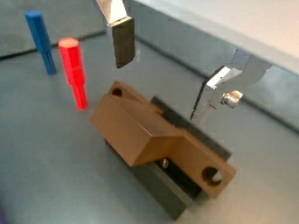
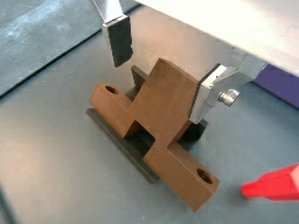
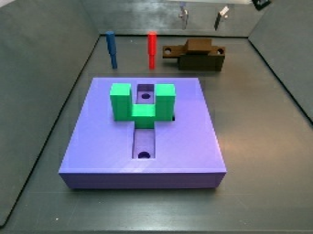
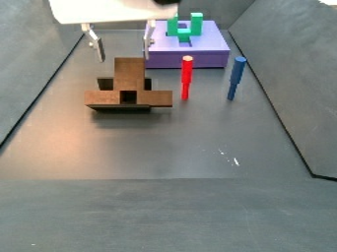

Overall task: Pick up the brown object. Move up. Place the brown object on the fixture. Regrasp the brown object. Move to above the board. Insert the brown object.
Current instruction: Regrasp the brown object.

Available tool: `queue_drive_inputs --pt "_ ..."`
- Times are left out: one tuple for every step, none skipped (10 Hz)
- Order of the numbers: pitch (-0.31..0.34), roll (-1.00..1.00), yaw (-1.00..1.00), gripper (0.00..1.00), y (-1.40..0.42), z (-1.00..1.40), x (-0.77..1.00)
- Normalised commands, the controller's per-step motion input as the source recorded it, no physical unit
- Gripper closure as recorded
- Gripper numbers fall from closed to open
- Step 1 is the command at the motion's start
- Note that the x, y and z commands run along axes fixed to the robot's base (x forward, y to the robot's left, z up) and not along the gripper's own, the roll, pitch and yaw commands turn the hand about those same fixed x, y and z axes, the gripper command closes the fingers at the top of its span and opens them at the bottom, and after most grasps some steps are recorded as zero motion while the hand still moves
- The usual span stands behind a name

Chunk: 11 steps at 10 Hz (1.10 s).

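The brown object (image 2: 158, 122) sits on the fixture (image 1: 176, 188), and the gripper (image 2: 163, 66) hangs just above it, fingers spread, holding nothing. It looks like a rigid, light block, probably a bit slick; the upright middle ridge seems the best spot to pinch.

I can read no text, label, brand, number or sign anywhere: my gripper (image 1: 166, 72), open above the brown object (image 1: 146, 129), is bare metal, and the fixture (image 1: 176, 189), the purple board (image 3: 110, 137) and the red peg (image 1: 75, 73) are plain
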Motion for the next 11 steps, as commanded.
queue_drive_inputs --pt "0.36 1.0 0.07 0.0 -0.21 0.11 0.07" --pt "0.329 1.0 0.06 0.0 -0.23 0.08 0.12" --pt "0.234 1.0 0.0 0.0 -0.29 0.0 0.31" --pt "0.103 1.0 0.0 0.0 -0.38 -0.01 0.41" --pt "0.0 1.0 -0.02 0.0 -0.39 -0.22 0.37" --pt "-0.149 0.88 0.0 0.0 -0.17 -0.27 0.33" --pt "-0.36 0.75 0.0 0.0 -0.02 -0.14 0.04" --pt "-0.243 0.86 0.0 0.0 0.0 -0.06 0.03" --pt "-0.123 1.0 0.0 0.0 0.0 -0.06 0.0" --pt "-0.109 1.0 0.01 0.0 0.0 -0.07 -0.1" --pt "-0.146 0.85 0.06 0.0 0.0 -0.05 -0.12"
